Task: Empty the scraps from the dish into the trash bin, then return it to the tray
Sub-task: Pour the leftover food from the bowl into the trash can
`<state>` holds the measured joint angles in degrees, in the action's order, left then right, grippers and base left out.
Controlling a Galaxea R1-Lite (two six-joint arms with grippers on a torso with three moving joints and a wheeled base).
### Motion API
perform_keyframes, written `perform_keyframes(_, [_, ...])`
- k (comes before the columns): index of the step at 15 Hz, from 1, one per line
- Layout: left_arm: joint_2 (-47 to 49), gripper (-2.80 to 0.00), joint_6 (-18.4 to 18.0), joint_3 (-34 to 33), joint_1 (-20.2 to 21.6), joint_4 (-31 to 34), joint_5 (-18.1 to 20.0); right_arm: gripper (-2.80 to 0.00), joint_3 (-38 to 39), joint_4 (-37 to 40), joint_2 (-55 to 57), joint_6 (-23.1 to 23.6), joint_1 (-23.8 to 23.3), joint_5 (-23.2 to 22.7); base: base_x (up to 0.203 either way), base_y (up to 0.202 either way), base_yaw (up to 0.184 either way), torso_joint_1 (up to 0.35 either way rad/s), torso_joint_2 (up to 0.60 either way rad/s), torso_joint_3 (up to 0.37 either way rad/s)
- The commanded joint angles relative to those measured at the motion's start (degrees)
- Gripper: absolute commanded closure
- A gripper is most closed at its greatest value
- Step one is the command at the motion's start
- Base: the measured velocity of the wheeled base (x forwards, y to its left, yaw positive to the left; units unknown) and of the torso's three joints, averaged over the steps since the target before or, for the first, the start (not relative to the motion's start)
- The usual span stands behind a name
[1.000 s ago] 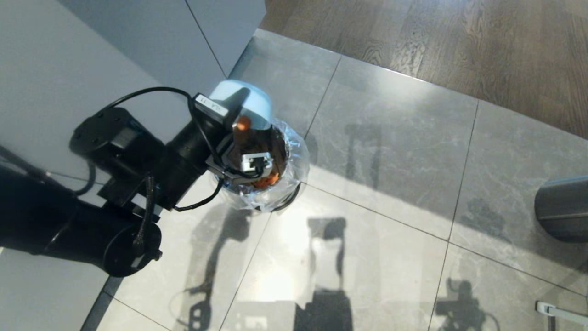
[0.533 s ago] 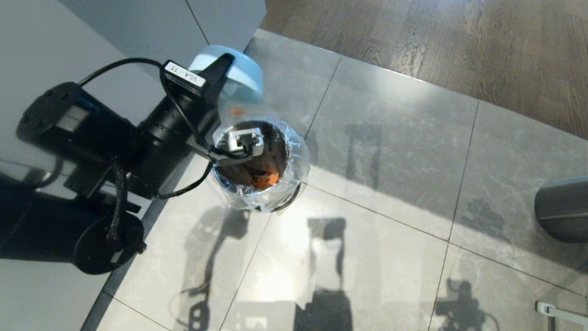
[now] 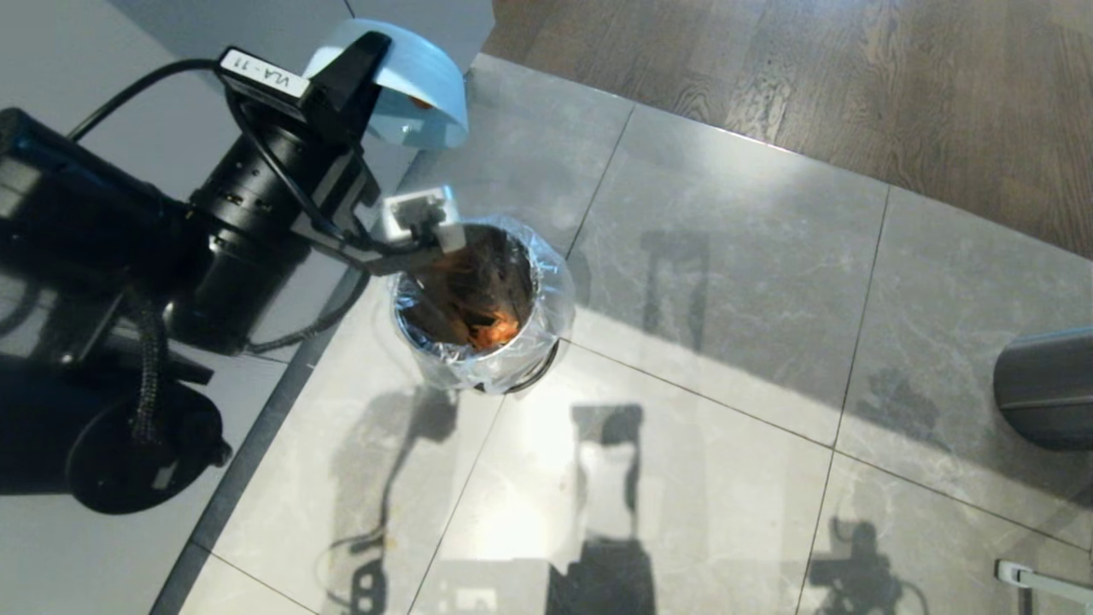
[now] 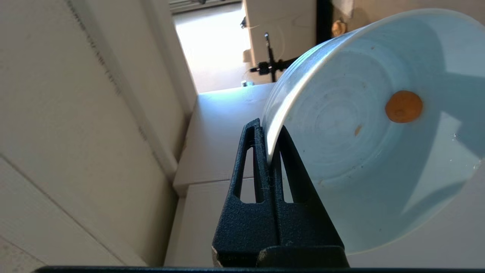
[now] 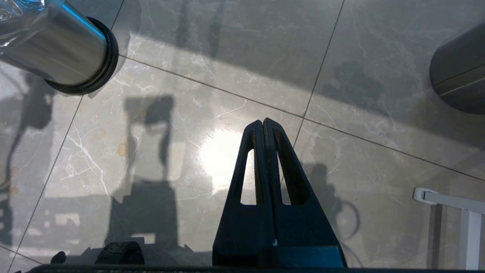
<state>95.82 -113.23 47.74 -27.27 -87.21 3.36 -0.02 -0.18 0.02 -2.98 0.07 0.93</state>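
Overhead, the left gripper (image 4: 269, 151) pinches the rim of the dish (image 4: 363, 125), tipped beside the trash bin (image 3: 478, 299); one carrot slice (image 4: 404, 106) clings inside, while the right gripper (image 5: 264, 127) hangs pressed together over the floor

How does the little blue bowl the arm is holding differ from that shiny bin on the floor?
The dish is pale blue and shallow; the trash bin is taller, steel, with a clear plastic liner. The dish is tipped on its side in the air, pinched at the rim by the left gripper; the trash bin stands upright on the floor. The dish holds one carrot slice; the bin holds a heap of scraps. Both are round.
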Motion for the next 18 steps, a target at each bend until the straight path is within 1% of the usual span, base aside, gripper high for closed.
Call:
perform_keyframes(1, [-2.62,0.00,0.34,-0.38,-0.53,-2.74,-1.43,0.00,0.02,-0.09,-0.02,-0.01,0.01,-0.04,0.000,0.000,0.000,0.000,0.00,0.000])
perform_keyframes(2, [-3.53,0.00,0.84,-0.13,-0.74,-2.74,-2.14,0.00,0.02,-0.09,-0.02,-0.01,0.01,0.04,0.000,0.000,0.000,0.000,0.00,0.000])
perform_keyframes(4, [-4.48,0.00,0.83,-3.36,-1.27,-2.74,-3.07,0.00,0.02,0.00,-0.02,-0.01,0.01,0.02,0.000,0.000,0.000,0.000,0.00,0.000])
perform_keyframes(6, [-6.87,0.00,-0.43,-3.78,-2.82,-2.74,-3.83,0.00,0.02,-0.01,-0.02,-0.01,0.01,-0.05,0.000,0.000,0.000,0.000,0.00,0.000])
perform_keyframes(7, [-8.01,0.00,-0.51,-3.07,-3.11,-2.74,-3.84,0.00,0.02,-0.09,-0.02,-0.01,0.01,0.04,0.000,0.000,0.000,0.000,0.00,0.000])
perform_keyframes(9, [-8.97,0.00,-0.23,-5.45,-3.81,-2.74,-3.96,0.00,-0.06,-0.08,-0.02,-0.01,0.01,-0.05,0.000,0.000,0.000,0.000,0.00,0.000])
perform_keyframes(10, [-9.80,0.00,-0.33,-4.67,-4.04,-2.74,-3.68,0.00,0.02,0.00,-0.02,-0.01,0.01,-0.02,0.000,0.000,0.000,0.000,0.00,0.000])
perform_keyframes(11, [-10.15,0.00,-0.89,-4.73,-4.43,-2.74,-3.37,0.00,0.02,-0.08,-0.02,-0.01,0.01,0.02,0.000,0.000,0.000,0.000,0.00,0.000])
perform_keyframes(12, [-10.42,0.00,-1.38,-6.76,-5.02,-2.74,-3.29,0.00,0.02,0.00,-0.02,-0.01,0.01,-0.05,0.000,0.000,0.000,0.000,0.00,0.000])
perform_keyframes(13, [-10.53,0.00,-1.65,-7.35,-5.42,-2.74,-3.28,0.00,0.02,0.00,-0.02,-0.01,0.01,0.04,0.000,0.000,0.000,0.000,0.00,0.000])
perform_keyframes(14, [-10.57,0.00,-1.73,-6.52,-6.04,-2.74,-3.28,0.00,0.02,-0.06,-0.02,-0.01,0.01,-0.05,0.000,0.000,0.000,0.000,0.00,0.000])
perform_keyframes(16, [-10.59,0.00,-1.81,-7.89,-6.22,-2.74,-3.36,0.00,-0.02,-0.05,-0.02,-0.01,0.01,-0.05,0.000,0.000,0.000,0.000,0.00,0.000])
perform_keyframes(17, [-10.77,0.00,-1.83,-9.17,-6.16,-2.74,-3.73,0.00,-0.03,-0.05,-0.02,-0.01,0.01,-0.05,0.000,0.000,0.000,0.000,0.00,0.000])
perform_keyframes(18, [-11.50,0.00,-1.89,-10.44,-6.13,-2.74,-5.28,0.00,0.02,-0.08,-0.02,-0.01,0.01,0.03,0.000,0.000,0.000,0.000,0.00,0.000])
